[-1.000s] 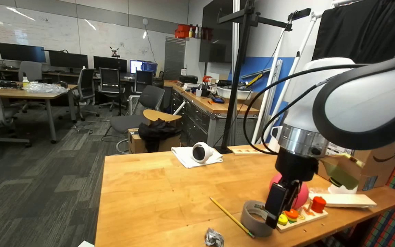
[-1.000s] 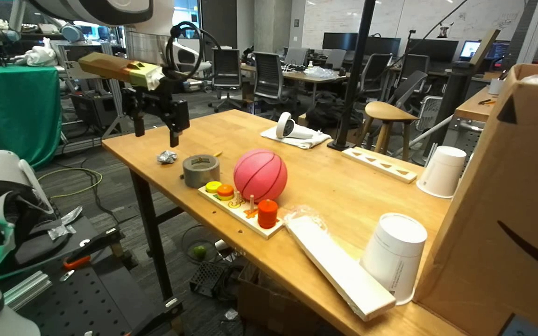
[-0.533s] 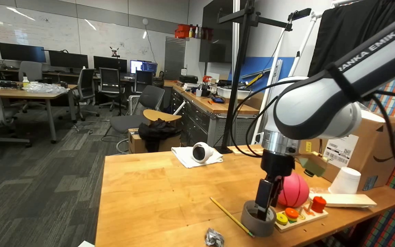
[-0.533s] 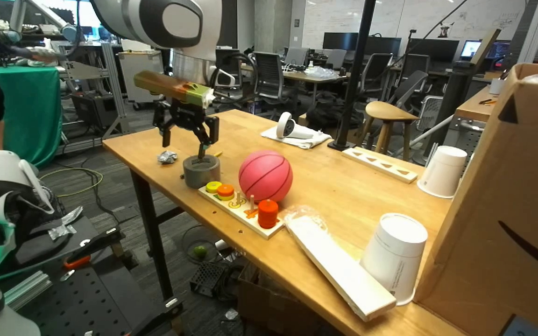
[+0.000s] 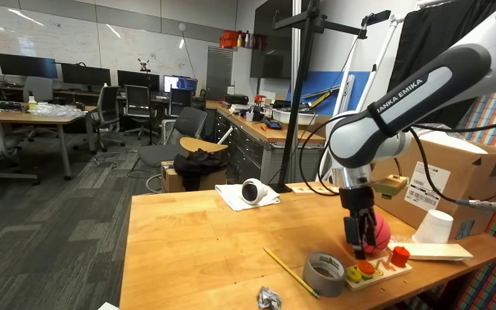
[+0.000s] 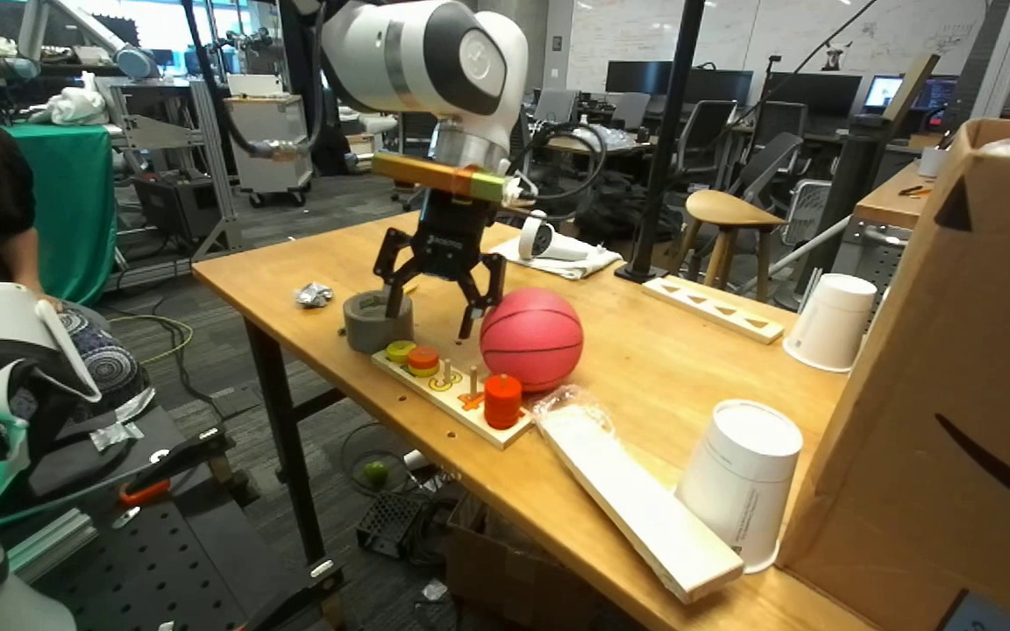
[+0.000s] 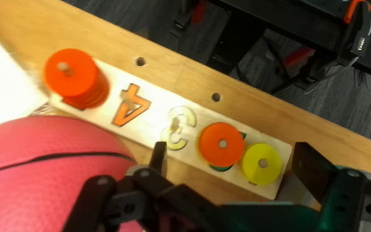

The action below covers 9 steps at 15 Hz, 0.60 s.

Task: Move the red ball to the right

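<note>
I am holding my Robotiq gripper (image 6: 430,314) spread, one finger just beside the red basketball (image 6: 531,340), which is sitting mid-frame in an exterior view; wooden tabletop (image 6: 672,368) is stretching to its right, the near edge (image 6: 417,431) slanting toward lower right.

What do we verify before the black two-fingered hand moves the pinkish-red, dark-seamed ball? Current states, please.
1. Hand open, holding nothing: ok.
2. Hand touching the ball: cannot tell; the hand partly hides it in an exterior view.
3. Hand apart from the round grey tape roll: ok, a gap shows in an exterior view.
4. Hand apart from the long pale wooden peg board: ok, a gap shows in an exterior view.
5. Crumpled clear plastic well away from the ball: not ok, it lies close by.
6. Whose "right" is meant: cannot tell.
</note>
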### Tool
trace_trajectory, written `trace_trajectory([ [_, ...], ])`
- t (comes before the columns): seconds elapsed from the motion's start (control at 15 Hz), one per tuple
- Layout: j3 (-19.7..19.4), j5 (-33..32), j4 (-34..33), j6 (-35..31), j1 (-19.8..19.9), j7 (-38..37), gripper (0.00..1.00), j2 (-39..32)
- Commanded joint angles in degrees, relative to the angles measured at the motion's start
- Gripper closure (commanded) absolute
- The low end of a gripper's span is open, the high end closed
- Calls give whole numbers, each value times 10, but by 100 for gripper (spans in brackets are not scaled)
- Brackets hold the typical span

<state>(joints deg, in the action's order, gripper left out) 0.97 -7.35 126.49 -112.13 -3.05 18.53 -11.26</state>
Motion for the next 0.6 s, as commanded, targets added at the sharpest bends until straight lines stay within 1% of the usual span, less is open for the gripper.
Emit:
trace_trajectory([
  [0.0, -7, -60, -80, 35, 12, -26, 0, 34],
  [0.13, -11, -94, -108, 37, 18, -40, 0, 64],
  [0.33, -11, -108, -104, 6, 24, -72, 0, 129],
  [0.4, -9, -102, -102, -3, 24, -87, 0, 138],
  [0.53, -6, -73, -107, 13, 22, -106, 0, 142],
])
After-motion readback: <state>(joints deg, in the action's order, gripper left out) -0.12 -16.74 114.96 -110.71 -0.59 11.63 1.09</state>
